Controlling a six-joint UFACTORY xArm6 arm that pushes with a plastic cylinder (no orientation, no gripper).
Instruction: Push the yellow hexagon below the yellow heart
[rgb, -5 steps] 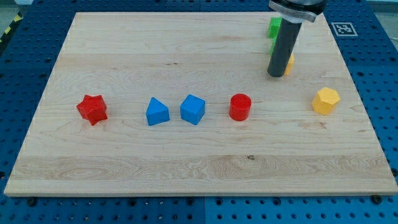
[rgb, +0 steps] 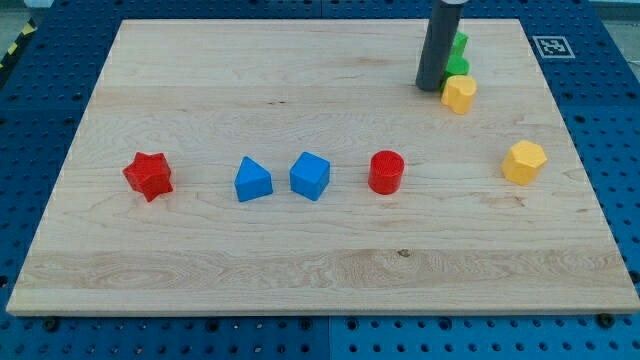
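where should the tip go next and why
Probably to the hexagon's right side, to push it left. My tip sits just left of the heart, near the view's top, while the hexagon lies lower and to the right, not yet under the heart.

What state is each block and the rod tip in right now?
My tip: on the board, just left of the yellow heart.
Yellow heart: flat, below the green blocks.
Green blocks: partly hidden behind the rod.
Yellow hexagon: alone, lower right of the heart.
Red cylinder: upright.
Blue cube: tilted.
Blue wedge: resting.
Red star: resting.
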